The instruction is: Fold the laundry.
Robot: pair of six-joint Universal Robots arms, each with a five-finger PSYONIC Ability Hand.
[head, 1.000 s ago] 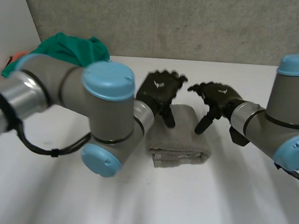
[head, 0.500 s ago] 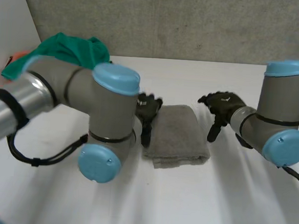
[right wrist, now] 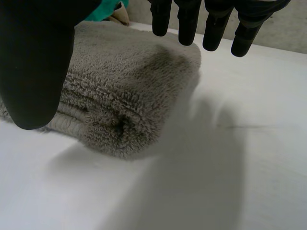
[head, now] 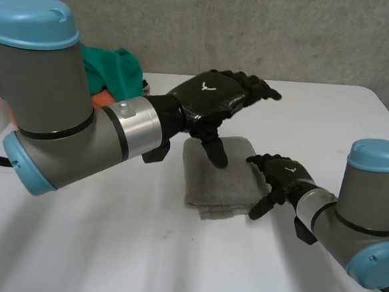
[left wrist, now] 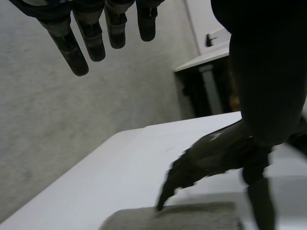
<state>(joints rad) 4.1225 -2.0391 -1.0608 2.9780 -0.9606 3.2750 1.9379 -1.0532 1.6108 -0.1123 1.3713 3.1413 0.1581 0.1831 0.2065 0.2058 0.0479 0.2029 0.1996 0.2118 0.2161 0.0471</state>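
White worktop (head: 173, 265), concrete wall (head: 269, 31) behind. Grey towel (head: 215, 181) lies folded mid-worktop (looks done). Your left hand (head: 210, 99) hovers above it, fingers loose, empty; right hand (head: 284, 177) just beside it, toward worktop's right edge, fingers slack, empty. Green cloth (head: 116, 67) heaped at far left corner, unfolded: yours next.

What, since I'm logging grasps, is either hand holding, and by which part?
Nothing. The left hand is open over the folded grey towel; the right hand is open beside its edge.
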